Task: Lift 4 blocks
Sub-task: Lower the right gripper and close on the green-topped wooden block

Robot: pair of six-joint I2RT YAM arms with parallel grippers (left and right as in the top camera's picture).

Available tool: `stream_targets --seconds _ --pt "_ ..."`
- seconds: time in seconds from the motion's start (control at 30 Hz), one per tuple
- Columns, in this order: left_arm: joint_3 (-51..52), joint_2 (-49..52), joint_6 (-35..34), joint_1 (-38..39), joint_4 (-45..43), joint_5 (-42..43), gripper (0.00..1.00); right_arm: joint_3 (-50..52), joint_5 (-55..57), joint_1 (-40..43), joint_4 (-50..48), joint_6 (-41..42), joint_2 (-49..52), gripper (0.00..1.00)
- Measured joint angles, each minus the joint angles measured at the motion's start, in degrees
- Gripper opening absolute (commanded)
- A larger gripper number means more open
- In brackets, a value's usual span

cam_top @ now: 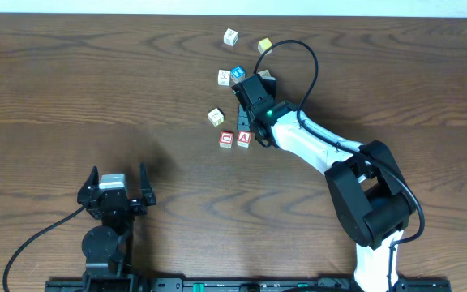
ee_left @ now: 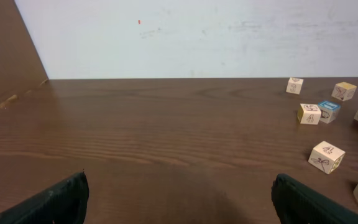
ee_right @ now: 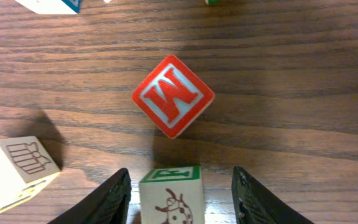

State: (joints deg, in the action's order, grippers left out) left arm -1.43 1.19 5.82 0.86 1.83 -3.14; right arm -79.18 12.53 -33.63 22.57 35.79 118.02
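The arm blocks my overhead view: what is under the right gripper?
A ladybug cube with a green-edged top stands between the right gripper's open fingers, a red W block just beyond. Its lower part is out of frame.

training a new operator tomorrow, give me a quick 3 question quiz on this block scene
1. True or false: the left hand is closed on a block.
2. Multiple choice: in the right wrist view, which letter is on the red block lying ahead of the right hand? A) W B) K C) S
3. Fill in: the green-edged block that the right hand straddles shows a drawing of a ____.

Key: 1 false, it is open with nothing in it; 2 A; 3 ladybug.
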Motion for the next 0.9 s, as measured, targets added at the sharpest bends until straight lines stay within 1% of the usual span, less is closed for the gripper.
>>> stream_targets --seconds 0.1,0.17,0.27,0.33,0.43,0.53,0.63,0.77,0.9 --pt "0.0 0.0 0.0 0.0 0.0 0.0 0.94 0.0 0.3 0.0 0.3 -0.1 0.0 0.43" --pt "0.0 0.0 0.0 0.0 0.0 0.0 0.94 0.0 0.5 0.0 0.3 -0.1 0.0 0.42" --pt "0.0 0.0 0.0 0.0 0.0 0.0 0.94 0.0 0.6 0.0 0.4 -0.2 0.0 0.36" --pt "0.0 0.0 0.0 0.0 0.0 0.0 0.94 0.0 0.6 0.0 0.7 -0.2 0.0 0.36" --pt "0.0 0.0 0.0 0.0 0.0 0.0 0.94 0.0 0.8 0.0 1.1 -0.2 0.0 0.42" --pt "0.0 0.0 0.0 0.0 0.0 0.0 0.94 0.0 0.9 0.0 1.6 -0.2 0.1 0.43" --pt "0.0 0.0 0.0 0.0 0.0 0.0 0.94 0.0 1.0 0.0 1.4 -0.2 0.8 0.36" --pt "0.0 0.0 0.0 0.0 0.0 0.0 0.94 0.0 1.0 0.0 1.2 -0.4 2.5 0.24" --pt "0.0 0.0 0.0 0.0 0.0 0.0 0.94 0.0 0.9 0.0 0.0 -0.6 2.5 0.22"
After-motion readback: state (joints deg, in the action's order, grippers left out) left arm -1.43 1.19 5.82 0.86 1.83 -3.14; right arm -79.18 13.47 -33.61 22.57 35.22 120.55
